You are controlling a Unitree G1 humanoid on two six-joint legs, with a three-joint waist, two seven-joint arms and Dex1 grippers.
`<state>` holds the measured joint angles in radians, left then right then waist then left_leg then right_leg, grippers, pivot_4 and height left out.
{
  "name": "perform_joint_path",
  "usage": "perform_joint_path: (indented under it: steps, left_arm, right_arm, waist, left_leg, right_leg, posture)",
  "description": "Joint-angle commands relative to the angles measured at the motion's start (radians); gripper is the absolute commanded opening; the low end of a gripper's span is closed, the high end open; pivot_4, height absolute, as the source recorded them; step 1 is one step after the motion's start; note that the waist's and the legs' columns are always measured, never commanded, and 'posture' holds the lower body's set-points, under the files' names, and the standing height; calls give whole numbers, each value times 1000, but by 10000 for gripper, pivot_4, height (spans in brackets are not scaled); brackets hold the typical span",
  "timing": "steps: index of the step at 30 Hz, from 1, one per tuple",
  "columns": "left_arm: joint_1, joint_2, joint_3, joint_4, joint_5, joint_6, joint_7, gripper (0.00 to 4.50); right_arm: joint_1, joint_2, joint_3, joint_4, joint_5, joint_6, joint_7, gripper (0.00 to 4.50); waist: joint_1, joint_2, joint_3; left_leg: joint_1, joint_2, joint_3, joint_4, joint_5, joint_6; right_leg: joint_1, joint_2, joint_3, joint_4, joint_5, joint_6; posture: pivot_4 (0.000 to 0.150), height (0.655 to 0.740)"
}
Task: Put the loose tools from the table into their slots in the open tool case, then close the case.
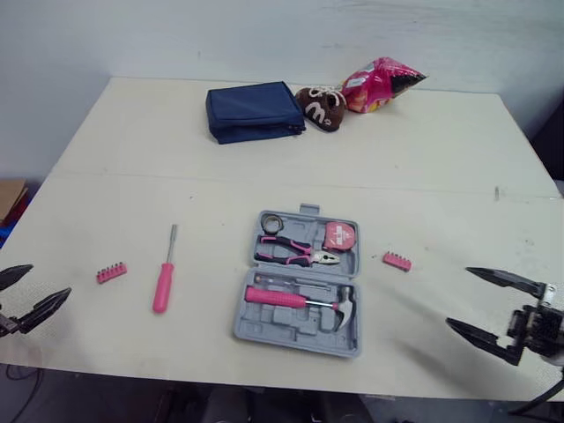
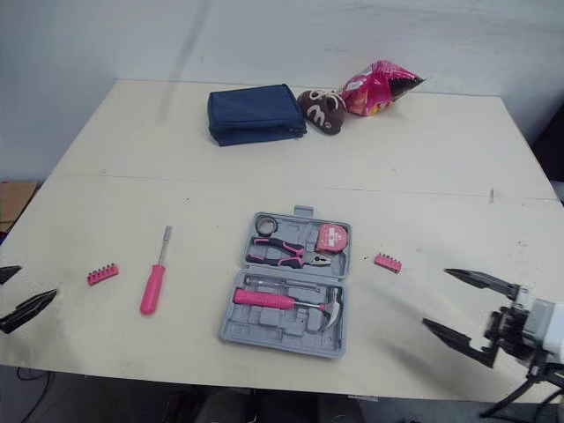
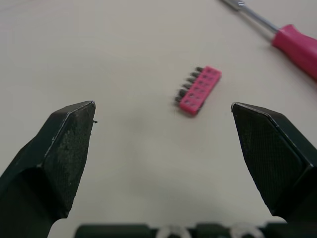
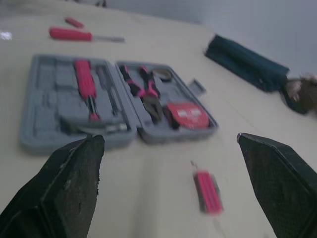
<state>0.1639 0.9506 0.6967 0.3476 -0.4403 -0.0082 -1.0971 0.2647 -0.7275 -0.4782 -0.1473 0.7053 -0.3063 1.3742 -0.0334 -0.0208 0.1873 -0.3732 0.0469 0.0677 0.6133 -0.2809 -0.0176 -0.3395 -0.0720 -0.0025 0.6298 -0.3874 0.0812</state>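
Observation:
The grey tool case (image 1: 300, 286) lies open mid-table, holding a pink hammer (image 1: 295, 300), pliers (image 1: 295, 253) and a pink tape measure (image 1: 339, 236). A pink-handled screwdriver (image 1: 164, 278) lies loose to its left, and further left a pink bit holder (image 1: 111, 272). A second pink bit holder (image 1: 397, 261) lies right of the case. My left gripper (image 1: 22, 295) hovers open at the table's left front edge, short of the left bit holder (image 3: 198, 90). My right gripper (image 1: 493, 313) is open at the right front, apart from the right bit holder (image 4: 208, 192).
At the table's far side sit a navy pouch (image 1: 254, 111), a brown plush shoe (image 1: 320, 107) and a pink snack bag (image 1: 381, 85). The table (image 1: 423, 176) ends close in front of both grippers.

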Motion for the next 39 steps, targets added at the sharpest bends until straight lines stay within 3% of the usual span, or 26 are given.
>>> perform_joint_path:
  steps: [1, 6, 14, 31, 34, 39]
  left_arm:
    - [-119, 41, -108, 140, 67, -109, -71, 44575]
    - [-345, 69, -310, 397, 192, -251, -186, 44575]
    - [-542, 55, -453, 642, 278, -347, -255, 44575]
    - [-478, 65, -470, 723, 266, -347, -262, 44575]
    - [-457, 57, -471, 696, 263, -349, -260, 35999]
    - [-415, 34, -441, 629, 219, -317, -256, 13697]
  right_arm:
    - [-16, 9, 32, -105, 16, 38, -38, 45000]
    - [-60, 14, 85, -132, -27, 52, -64, 45000]
    - [-45, 18, 77, -153, -60, 55, -112, 45000]
    - [-69, -21, 43, -129, -69, 70, -136, 45000]
    - [-73, -21, 44, -120, -71, 68, -132, 45000]
    - [-67, -21, 42, -124, -69, 82, -138, 45000]
  waist:
    - [4, 0, 0]
    - [6, -1, -1]
    - [2, -3, -1]
    - [-22, -1, -2]
    - [-23, 0, -2]
    - [-21, 5, -5]
  left_leg:
    - [0, 0, 0, 0, 1, 0]
    - [-1, -1, 1, 0, 2, 1]
    - [-3, 2, 7, 7, 2, 2]
    - [4, 2, 10, 14, -1, 4]
    - [4, 2, 10, 14, -1, 4]
    - [4, 2, 10, 14, -1, 4]
  right_leg:
    - [0, 0, 0, 0, 1, 0]
    - [-1, -1, 0, 0, 2, 0]
    - [-6, -1, -14, 12, 2, 1]
    - [-4, -6, -13, 19, 2, 0]
    - [-4, -6, -13, 19, 2, 0]
    - [-4, -6, -13, 20, 2, 0]
  posture:
    - [1500, 7400]
    - [1500, 7400]
    - [1500, 7400]
    - [1500, 7400]
    - [1500, 7400]
    - [1500, 7400]
